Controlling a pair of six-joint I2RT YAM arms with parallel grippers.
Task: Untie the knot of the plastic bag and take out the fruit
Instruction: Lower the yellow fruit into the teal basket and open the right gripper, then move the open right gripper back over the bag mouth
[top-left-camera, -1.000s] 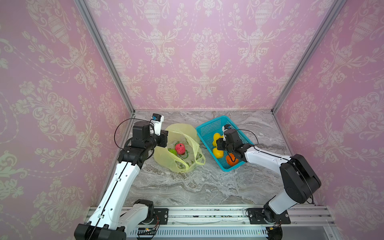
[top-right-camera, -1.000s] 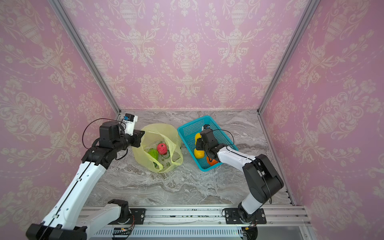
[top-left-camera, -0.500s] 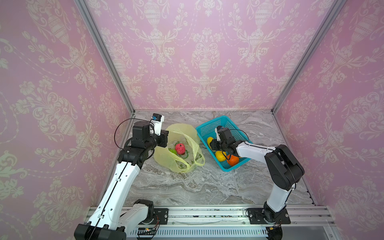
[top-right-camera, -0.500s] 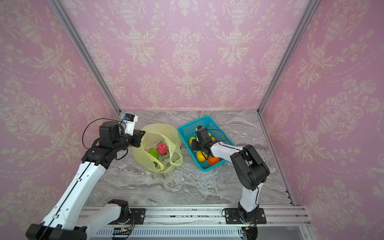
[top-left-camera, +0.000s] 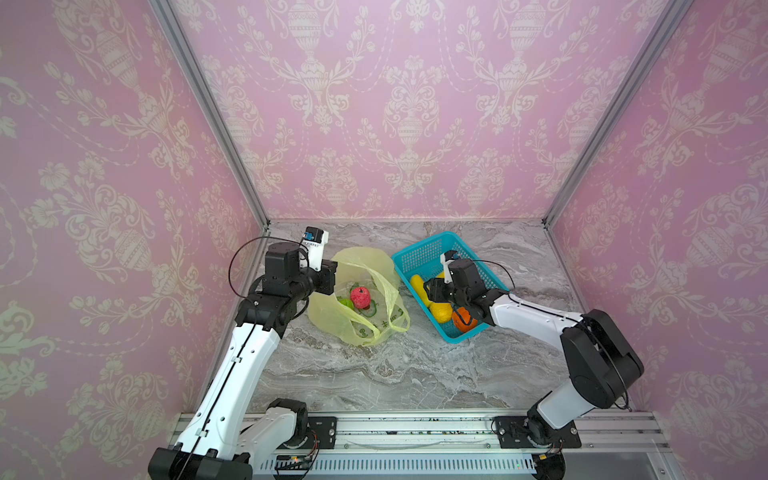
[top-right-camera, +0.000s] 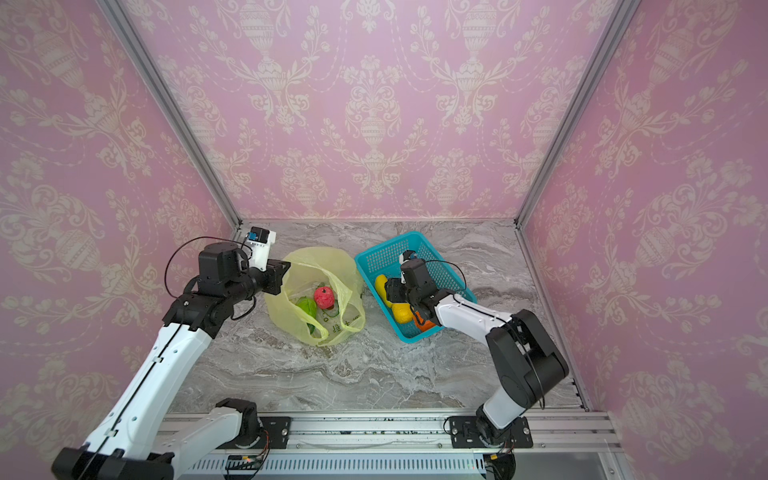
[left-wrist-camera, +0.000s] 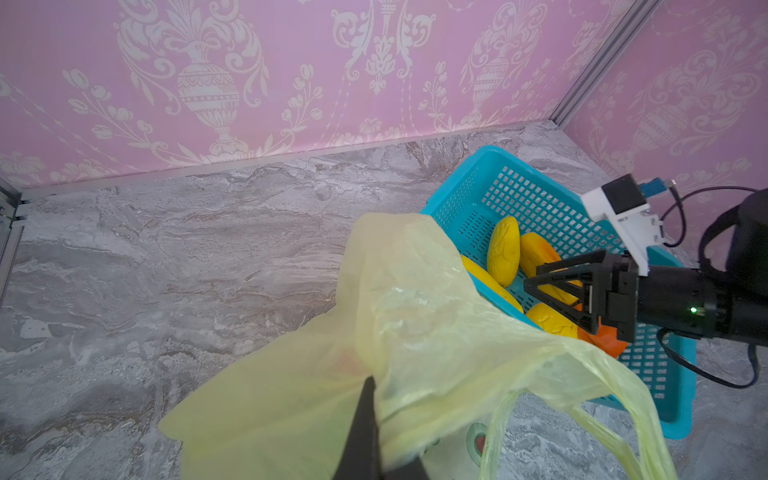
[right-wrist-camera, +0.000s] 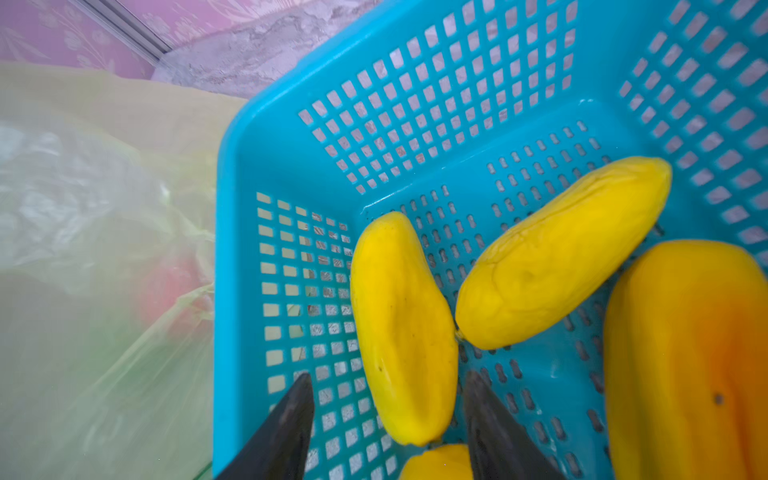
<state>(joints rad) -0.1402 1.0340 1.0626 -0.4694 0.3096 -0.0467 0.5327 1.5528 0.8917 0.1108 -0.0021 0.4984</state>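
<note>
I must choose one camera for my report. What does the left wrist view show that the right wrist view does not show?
Only the left wrist view: the left fingers pinching the plastic bag, and the whole right gripper from outside. Only the right wrist view: a yellow fruit lying between the open right fingers. Both: the plastic bag, teal basket, yellow fruit.

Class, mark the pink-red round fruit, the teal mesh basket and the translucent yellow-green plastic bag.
pink-red round fruit (top-left-camera: 360, 297): a top view, middle.
teal mesh basket (top-left-camera: 419, 257): a top view, mesh wall.
translucent yellow-green plastic bag (top-left-camera: 361, 259): a top view, raised far side.
</note>
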